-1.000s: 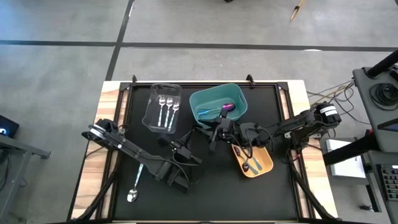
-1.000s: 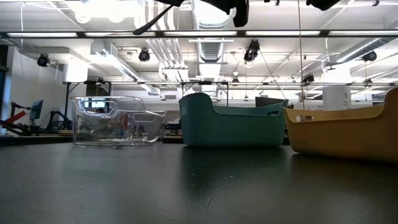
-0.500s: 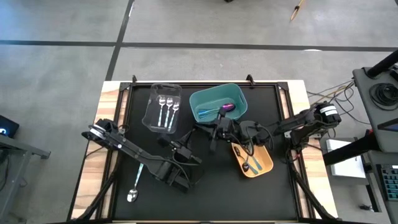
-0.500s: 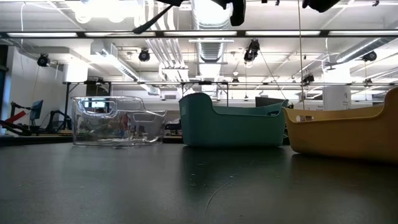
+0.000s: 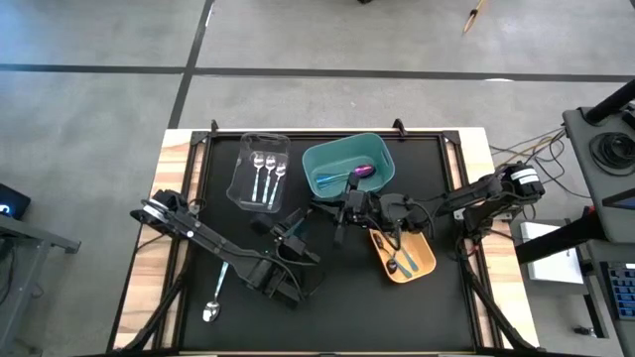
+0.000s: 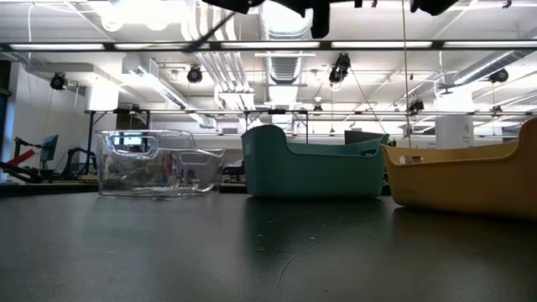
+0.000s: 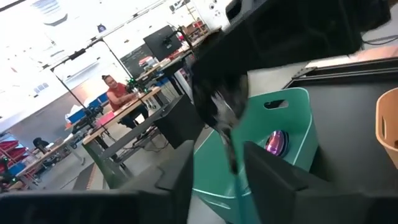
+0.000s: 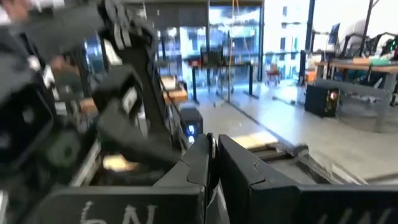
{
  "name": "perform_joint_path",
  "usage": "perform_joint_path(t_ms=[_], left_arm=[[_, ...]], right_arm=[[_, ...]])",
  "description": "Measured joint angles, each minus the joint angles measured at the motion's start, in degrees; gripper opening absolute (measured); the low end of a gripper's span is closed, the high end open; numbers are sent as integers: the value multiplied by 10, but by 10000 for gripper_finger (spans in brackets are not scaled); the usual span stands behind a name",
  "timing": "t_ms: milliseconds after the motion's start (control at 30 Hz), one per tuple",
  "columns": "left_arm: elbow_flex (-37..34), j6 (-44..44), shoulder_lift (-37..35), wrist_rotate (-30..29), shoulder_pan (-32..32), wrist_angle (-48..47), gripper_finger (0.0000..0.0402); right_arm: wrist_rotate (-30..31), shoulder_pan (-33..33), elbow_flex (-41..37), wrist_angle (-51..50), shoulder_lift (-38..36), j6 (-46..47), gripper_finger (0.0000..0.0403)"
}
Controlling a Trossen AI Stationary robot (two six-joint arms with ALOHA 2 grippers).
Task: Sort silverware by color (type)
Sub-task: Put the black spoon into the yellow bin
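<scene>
Changed since the earlier frames: left gripper [image 5: 294, 224] shifted slightly near the desk's middle, fingers now parted; right gripper [image 5: 343, 212] fingers have closed

High view: black desk [image 5: 437, 307]. Clear bin [image 5: 245, 194] holds three silver forks [image 5: 266, 176]. Teal bin [image 5: 319, 159] holds a purple-blue spoon [image 5: 363, 171] and teal-handled pieces. Orange bin [image 5: 427, 260] holds two dark teal-handled spoons [image 5: 401, 260]. One silver spoon [image 5: 214, 299] lies loose on the desk near the left edge, well apart from the bins. Right gripper sits between teal and orange bins, fingers together, holding a teal-handled utensil

Low view: clear, teal and orange bins in a row; arms only at upper edge

Left wrist view: fingers [image 7: 267, 174] apart, teal bin and purple-blue spoon beyond; a person seated in the room

Right wrist view: fingers [image 8: 239, 165] pressed together
</scene>
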Motion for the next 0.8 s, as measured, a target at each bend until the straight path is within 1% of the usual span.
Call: perform_joint_path(t_ms=[133,200,300,367,467,600,667,800], left_arm=[[0,0,0,1,-9,-17,164],[0,0,-1,4,-17,-29,174],[7,2,-5,29,-27,-51,175],[19,22,-6,48,-35,-63,169],[39,74,-6,77,-48,-66,154],[61,125,-8,105,-56,-66,128],[71,150,-8,136,-55,-64,114],[81,211,-9,221,-55,-40,85]], right_arm=[[2,0,0,-72,-18,0,13],[2,0,0,-116,-31,8,13],[2,0,0,-202,-54,24,13],[1,0,0,-255,-71,39,13],[2,0,0,-320,-96,60,13],[1,0,0,-383,-127,78,13],[1,3,0,-409,-141,87,13],[-1,4,0,-448,-162,95,13]])
